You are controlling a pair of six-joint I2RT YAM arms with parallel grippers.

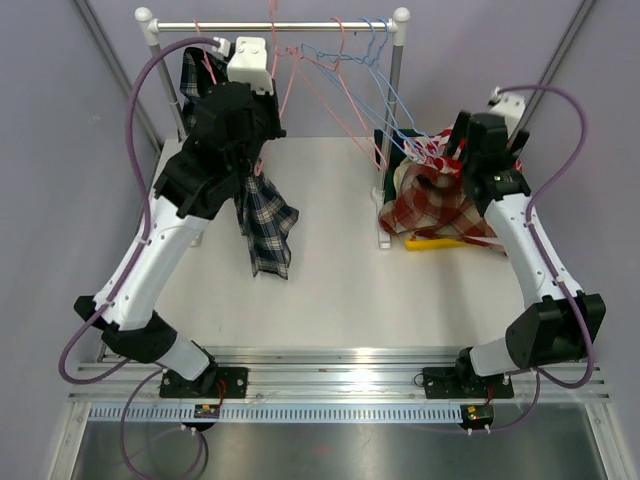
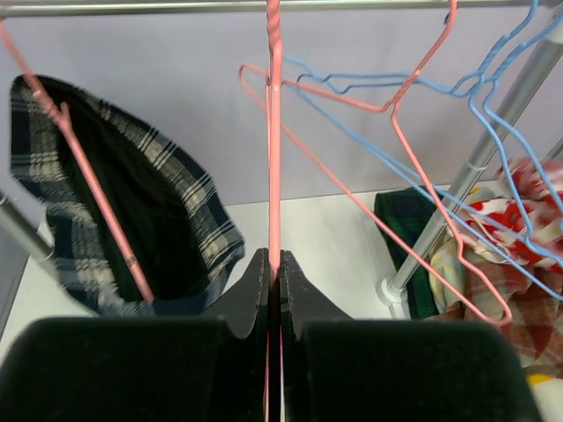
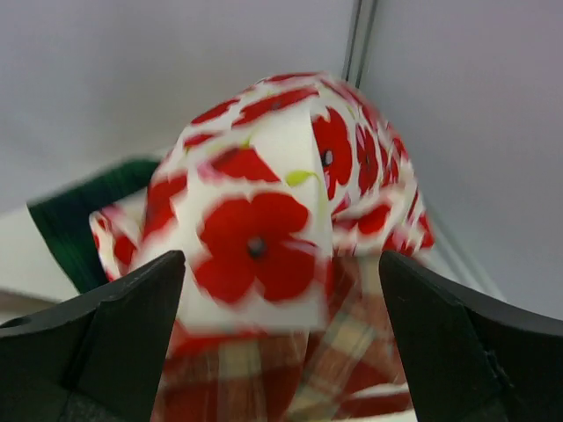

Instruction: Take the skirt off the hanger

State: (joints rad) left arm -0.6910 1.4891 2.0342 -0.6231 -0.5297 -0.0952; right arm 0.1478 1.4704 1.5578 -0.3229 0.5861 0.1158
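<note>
Starting at the near edge, the two arm bases sit side by side on the rail of the white desk (image 1: 330,290). Past them, left of centre, a navy plaid skirt (image 1: 266,225) hangs down in loose folds beneath the left arm. Its top is hidden behind the arm, so what carries it cannot be made out, nor whether the hem touches the desk.

The left end effector (image 2: 274,281) has its fingers pressed together on the wire of a pink hanger (image 2: 274,132), which runs straight up from the fingertips to the clothes rail (image 1: 275,25). To its left a second dark plaid cloth (image 2: 132,220) is draped over another pink hanger (the wire crosses it on a slant) near the left end of the rail.

On the right, the right end effector (image 3: 281,343) is spread wide, both fingers apart and gripping nothing. It sits just over a white cloth with red poppies (image 3: 264,229). This cloth tops a pile beside the rack's right post (image 1: 390,130). A red plaid cloth (image 1: 440,205) lies under it, a dark green cloth (image 3: 79,211) is behind it, and something yellow (image 1: 435,243) shows at the near edge.

Farthest back, several bare blue hangers (image 1: 365,40) and pink ones hang tangled from the rail.
</note>
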